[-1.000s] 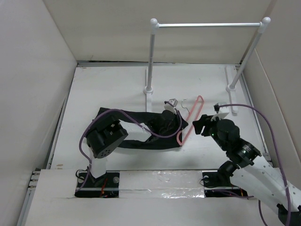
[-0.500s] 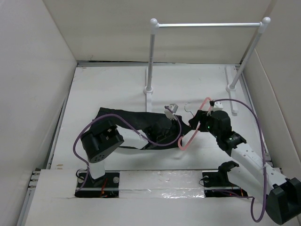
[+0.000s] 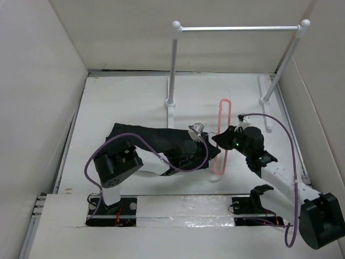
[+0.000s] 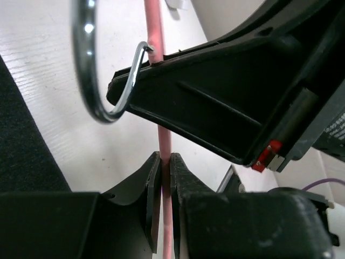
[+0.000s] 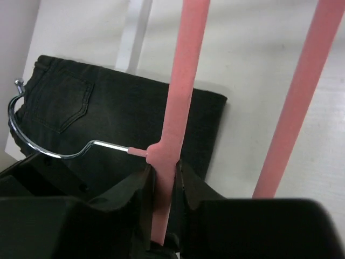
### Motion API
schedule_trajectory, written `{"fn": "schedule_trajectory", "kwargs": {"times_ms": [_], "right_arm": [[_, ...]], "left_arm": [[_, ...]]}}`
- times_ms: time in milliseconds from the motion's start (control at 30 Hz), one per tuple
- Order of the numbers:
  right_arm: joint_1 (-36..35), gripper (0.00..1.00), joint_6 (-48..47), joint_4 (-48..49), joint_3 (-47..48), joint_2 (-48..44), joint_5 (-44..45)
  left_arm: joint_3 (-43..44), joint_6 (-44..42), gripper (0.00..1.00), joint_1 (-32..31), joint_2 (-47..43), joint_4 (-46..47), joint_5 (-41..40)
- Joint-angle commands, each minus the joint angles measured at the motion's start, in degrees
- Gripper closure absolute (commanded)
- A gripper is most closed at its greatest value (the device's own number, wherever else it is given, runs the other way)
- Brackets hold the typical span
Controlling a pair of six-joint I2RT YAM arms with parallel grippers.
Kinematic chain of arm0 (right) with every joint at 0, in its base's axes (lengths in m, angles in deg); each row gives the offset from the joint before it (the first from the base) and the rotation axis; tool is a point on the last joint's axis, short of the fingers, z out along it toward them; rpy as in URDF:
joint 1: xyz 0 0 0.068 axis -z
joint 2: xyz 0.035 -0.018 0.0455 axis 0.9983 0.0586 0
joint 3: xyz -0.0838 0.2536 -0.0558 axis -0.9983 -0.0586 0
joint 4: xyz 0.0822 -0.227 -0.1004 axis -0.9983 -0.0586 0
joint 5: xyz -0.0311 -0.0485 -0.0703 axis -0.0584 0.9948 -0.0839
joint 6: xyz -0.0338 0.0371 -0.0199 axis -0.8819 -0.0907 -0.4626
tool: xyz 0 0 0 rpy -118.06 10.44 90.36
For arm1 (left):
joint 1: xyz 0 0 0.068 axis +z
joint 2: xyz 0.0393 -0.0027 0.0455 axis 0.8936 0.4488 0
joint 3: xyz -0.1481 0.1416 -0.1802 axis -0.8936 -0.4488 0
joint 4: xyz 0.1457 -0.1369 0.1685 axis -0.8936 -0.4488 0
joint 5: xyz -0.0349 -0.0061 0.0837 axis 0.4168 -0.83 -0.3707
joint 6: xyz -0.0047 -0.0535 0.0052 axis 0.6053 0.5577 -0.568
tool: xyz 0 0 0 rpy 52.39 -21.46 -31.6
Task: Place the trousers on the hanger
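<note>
The black trousers (image 3: 145, 139) lie flat on the table's middle left; they also show in the right wrist view (image 5: 102, 108). The pink hanger (image 3: 223, 129) is held tilted up, its metal hook (image 5: 38, 147) pointing toward the trousers. My left gripper (image 3: 206, 144) reaches over the trousers and is shut on a thin pink bar of the hanger (image 4: 159, 81). My right gripper (image 3: 220, 139) is shut on the hanger's pink bar (image 5: 180, 91) just below the hook joint. The two grippers are almost touching. The hook (image 4: 86, 65) shows in the left wrist view.
A white rail (image 3: 237, 28) on two posts stands at the back, its feet (image 3: 170, 105) on the table. White walls close in the left, back and right sides. My left arm's purple cable (image 3: 129, 137) loops over the trousers.
The right gripper moved left toward the left gripper. The hanger swung from lying slanted near the trousers to standing almost straight front to back. The left arm shifted slightly.
</note>
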Motion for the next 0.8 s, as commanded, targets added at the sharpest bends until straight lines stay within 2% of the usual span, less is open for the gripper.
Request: {"fn": "schedule_trajectory", "kwargs": {"times_ms": [0, 33, 267, 367, 533, 767], "right_arm": [[0.96, 0.95, -0.14, 5.27, 0.26, -1.04, 1.59], [0.96, 1.00, 0.21, 4.75, 0.26, -1.48, 2.12], [1.49, 1.00, 0.66, 4.48, -0.71, -3.86, 3.09], [1.49, 1.00, 0.66, 4.13, -0.54, -3.86, 3.62], [1.49, 1.00, 1.36, 6.59, -0.80, -2.54, 1.78], [1.49, 1.00, 1.45, 7.12, -1.14, -1.31, -1.56]], "left_arm": [[-0.72, -0.67, 1.00, -0.95, -2.88, 5.13, -0.19], [-0.89, -0.67, 1.00, -0.95, -2.70, 4.86, 0.07], [-2.04, -0.41, 0.77, -2.61, -1.30, 4.42, -0.45], [-2.13, -0.41, 0.74, -3.84, -1.03, 4.16, -1.24], [-1.86, -0.41, 0.73, -5.25, 0.11, 3.54, -3.08], [-1.51, -0.32, 0.86, -5.78, 0.11, 1.00, -6.86]]}}
